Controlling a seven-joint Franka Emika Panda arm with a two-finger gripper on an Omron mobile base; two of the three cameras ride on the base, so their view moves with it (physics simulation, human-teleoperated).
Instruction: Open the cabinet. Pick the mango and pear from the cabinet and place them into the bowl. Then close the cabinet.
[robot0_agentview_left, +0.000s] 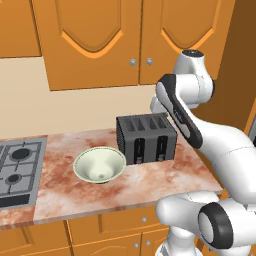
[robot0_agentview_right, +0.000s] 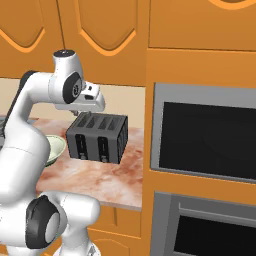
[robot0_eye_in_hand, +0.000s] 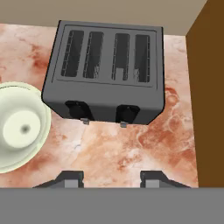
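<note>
No writing is showing on the toaster (robot0_eye_in_hand: 105, 74) or cabinet (robot0_agentview_left: 135, 40). The cabinet's doors are standing shut, hiding whatever is inside, and its top is running out of frame. The gripper (robot0_eye_in_hand: 111, 179) is hanging above the counter (robot0_eye_in_hand: 131, 144), tips apart and grasping nothing. The bowl (robot0_eye_in_hand: 19, 127) is sitting left of the fingers (robot0_eye_in_hand: 72, 178), beside the toaster, its rim partly cut off; it is probably empty.

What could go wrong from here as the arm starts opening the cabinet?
1. The hand hangs low over the toaster; rising carelessly could knock it.
2. The cabinet doors are shut with small knobs, so the grip may slip.
3. The bowl sits beside the toaster and could get bumped.
</note>
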